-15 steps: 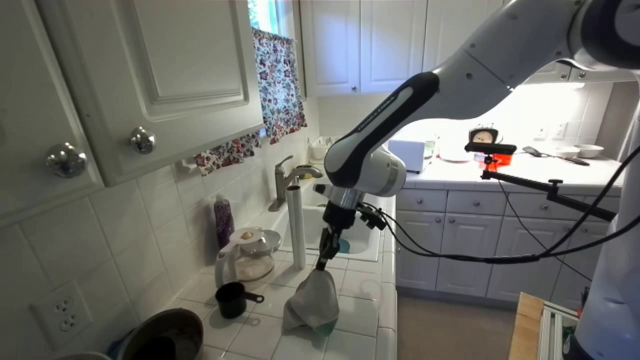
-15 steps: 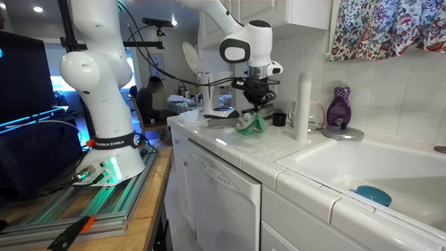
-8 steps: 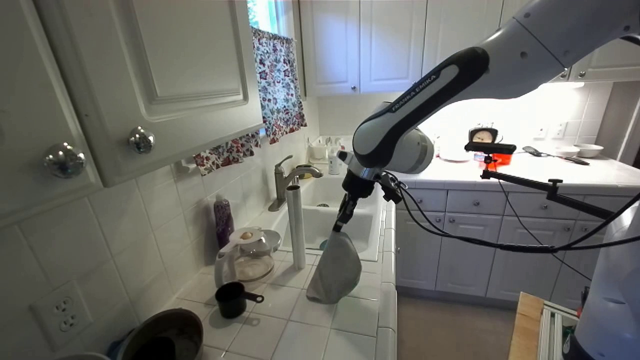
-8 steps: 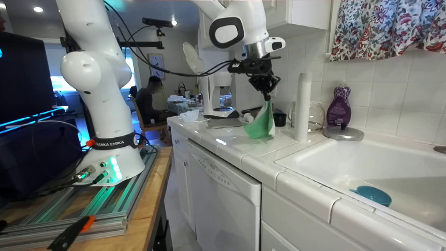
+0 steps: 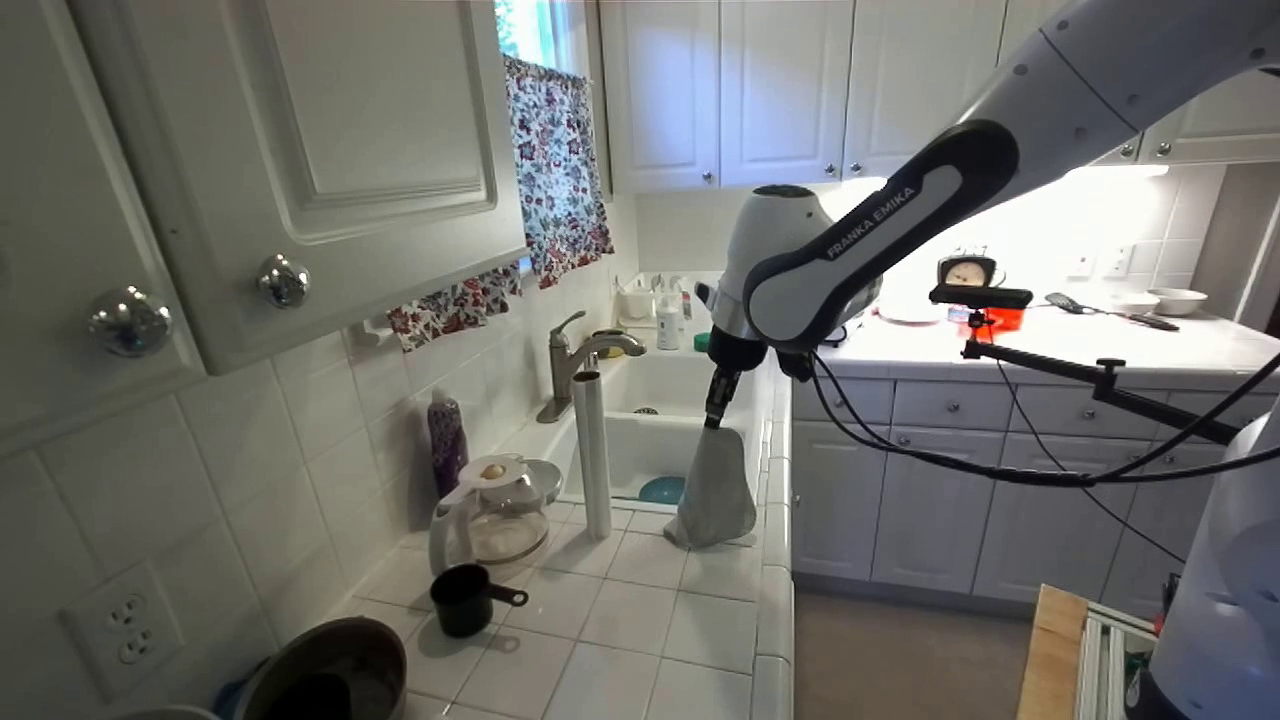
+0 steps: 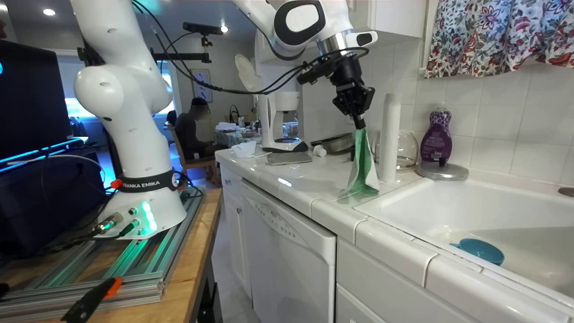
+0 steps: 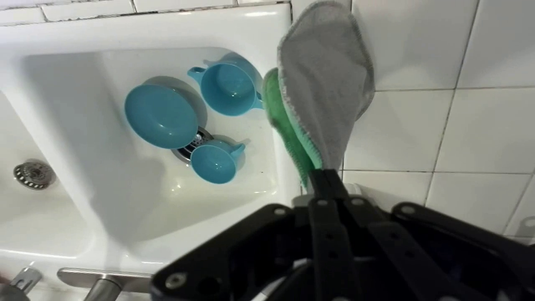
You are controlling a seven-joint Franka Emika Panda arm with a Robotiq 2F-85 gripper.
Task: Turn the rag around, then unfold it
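Mint-green, grey-sided cloth rag (image 7: 326,79) hangs from black pincer (image 7: 325,172), clamped on its upper end, over white-tiled desk (image 5: 625,605) beside white sink (image 7: 167,33). Sink holds round turquoise bowl (image 7: 161,113), two handled turquoise cups (image 7: 214,164); floral fabric curtain (image 5: 560,160) at window (image 5: 528,28).

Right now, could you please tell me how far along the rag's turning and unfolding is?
Done: the rag is gripped by the pincer. In hand: probably the turn, as the rag hangs near the sink; whether that is complete, I cannot tell. Left: unfolding, since it is doubled over, green beside pale.
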